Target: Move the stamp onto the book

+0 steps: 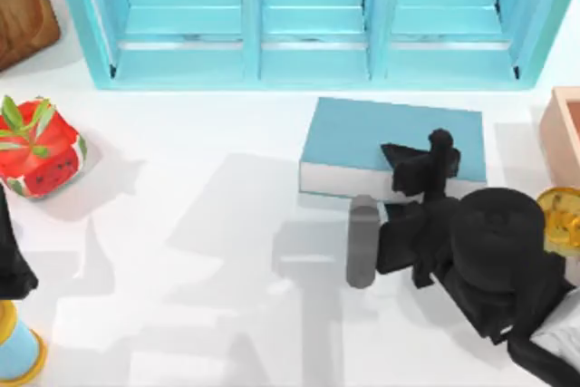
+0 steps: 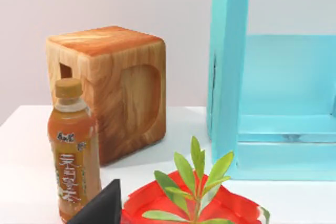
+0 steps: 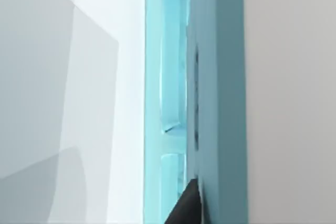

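Note:
The book (image 1: 362,138), a teal-blue hardcover with white page edges, lies flat in front of the shelf unit, right of the table's middle. My right gripper (image 1: 422,157) hovers over the book's near right part, its black arm reaching in from the lower right. The stamp is hidden. My left arm (image 1: 11,265) is parked at the table's left edge.
A light-blue shelf unit (image 1: 308,15) spans the back. A wooden box (image 1: 23,2) stands at the back left, with a red planter with green leaves (image 1: 41,147) in front of it. A tea bottle (image 2: 73,150) is near the left arm. A gold trophy (image 1: 562,219) stands at the right edge.

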`<state>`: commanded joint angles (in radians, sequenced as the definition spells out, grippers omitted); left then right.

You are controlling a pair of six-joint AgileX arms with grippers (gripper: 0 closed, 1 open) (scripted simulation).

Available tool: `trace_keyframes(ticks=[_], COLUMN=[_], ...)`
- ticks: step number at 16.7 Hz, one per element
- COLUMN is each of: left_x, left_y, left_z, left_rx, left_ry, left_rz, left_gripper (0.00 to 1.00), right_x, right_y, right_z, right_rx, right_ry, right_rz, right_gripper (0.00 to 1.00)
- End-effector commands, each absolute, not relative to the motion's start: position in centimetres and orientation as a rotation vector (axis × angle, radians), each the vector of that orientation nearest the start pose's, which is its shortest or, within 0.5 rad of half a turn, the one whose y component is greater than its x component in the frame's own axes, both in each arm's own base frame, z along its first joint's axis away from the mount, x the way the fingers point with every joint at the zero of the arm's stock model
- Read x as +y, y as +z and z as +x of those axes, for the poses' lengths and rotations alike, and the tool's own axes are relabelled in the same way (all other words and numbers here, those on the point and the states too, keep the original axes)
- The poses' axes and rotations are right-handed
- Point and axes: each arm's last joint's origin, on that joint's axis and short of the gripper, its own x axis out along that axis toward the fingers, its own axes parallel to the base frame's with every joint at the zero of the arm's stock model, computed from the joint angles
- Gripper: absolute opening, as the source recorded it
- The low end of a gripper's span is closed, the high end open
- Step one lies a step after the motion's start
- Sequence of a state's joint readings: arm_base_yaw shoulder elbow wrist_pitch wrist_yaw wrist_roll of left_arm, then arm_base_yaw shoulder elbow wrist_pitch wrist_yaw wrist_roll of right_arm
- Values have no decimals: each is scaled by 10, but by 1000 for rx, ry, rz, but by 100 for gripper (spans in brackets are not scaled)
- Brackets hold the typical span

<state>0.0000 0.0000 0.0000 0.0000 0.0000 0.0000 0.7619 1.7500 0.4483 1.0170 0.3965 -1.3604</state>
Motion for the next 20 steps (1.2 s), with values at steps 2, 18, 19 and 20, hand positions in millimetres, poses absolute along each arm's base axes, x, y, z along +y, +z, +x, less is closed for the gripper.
trace_keyframes(ticks=[2, 18, 19, 20], left_x=[-1, -1, -1, -1], left_y=[160, 160, 160, 160], left_z=[106, 106, 106, 106], left_rx=[0, 0, 0, 0], left_ry=[0, 0, 0, 0], left_rz=[0, 0, 0, 0], left_gripper=[100, 100, 100, 100], right_x=[191, 190, 190, 190], right_y=[105, 101, 101, 101], right_z=[216, 216, 216, 216], right_rx=[-68, -63, -63, -63], right_ry=[483, 482, 482, 482], right_rz=[-1500, -1499, -1499, -1499], right_gripper=[0, 83, 90, 98])
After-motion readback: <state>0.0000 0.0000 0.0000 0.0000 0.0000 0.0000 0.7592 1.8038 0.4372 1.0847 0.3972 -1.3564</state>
